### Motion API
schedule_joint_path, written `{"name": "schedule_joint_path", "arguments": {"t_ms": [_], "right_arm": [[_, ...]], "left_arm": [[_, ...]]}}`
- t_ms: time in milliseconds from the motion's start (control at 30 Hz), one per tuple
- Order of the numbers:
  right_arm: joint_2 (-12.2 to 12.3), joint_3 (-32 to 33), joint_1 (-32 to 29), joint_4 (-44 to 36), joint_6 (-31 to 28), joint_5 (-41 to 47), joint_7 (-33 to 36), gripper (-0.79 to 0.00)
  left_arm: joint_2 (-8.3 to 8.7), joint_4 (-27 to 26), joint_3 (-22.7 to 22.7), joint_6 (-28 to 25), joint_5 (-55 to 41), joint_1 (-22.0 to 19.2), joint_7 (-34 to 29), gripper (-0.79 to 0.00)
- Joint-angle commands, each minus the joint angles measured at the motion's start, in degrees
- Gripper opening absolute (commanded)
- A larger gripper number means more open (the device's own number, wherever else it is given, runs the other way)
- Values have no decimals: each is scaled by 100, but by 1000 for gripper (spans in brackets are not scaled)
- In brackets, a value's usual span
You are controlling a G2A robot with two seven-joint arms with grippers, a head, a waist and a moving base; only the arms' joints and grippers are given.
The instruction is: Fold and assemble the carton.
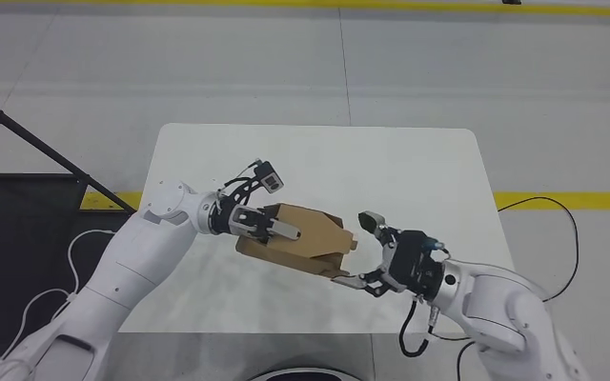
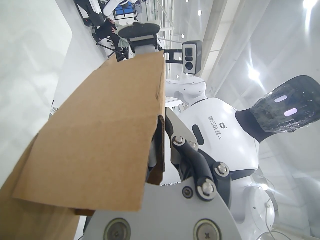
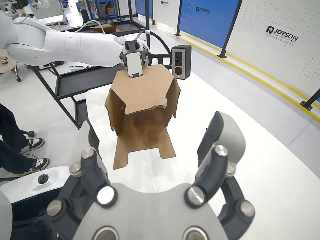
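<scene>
Top view: our left gripper pinches one wall of the carton at mid-table. The carton's open, flapped end faces our right gripper, fingers spread, just beside it. We judge this the nearer arm for folding.

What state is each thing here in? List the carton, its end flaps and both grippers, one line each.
carton: partly formed, one end open toward the right gripper.
end flaps: unfolded, sticking out from the open end.
left gripper: shut on the carton's far end.
right gripper: open, empty, facing the open end without touching it.
</scene>
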Motion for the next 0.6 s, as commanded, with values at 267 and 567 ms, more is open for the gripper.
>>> {"name": "schedule_joint_path", "arguments": {"t_ms": [267, 567], "right_arm": [[-20, -240, 196, 23, 110, 6, 256, 0], [-31, -383, 290, 13, 178, -34, 382, 0]], "left_arm": [[-48, -11, -79, 36, 81, 50, -51, -785], [-88, -25, -140, 45, 151, 95, -88, -785]]}}
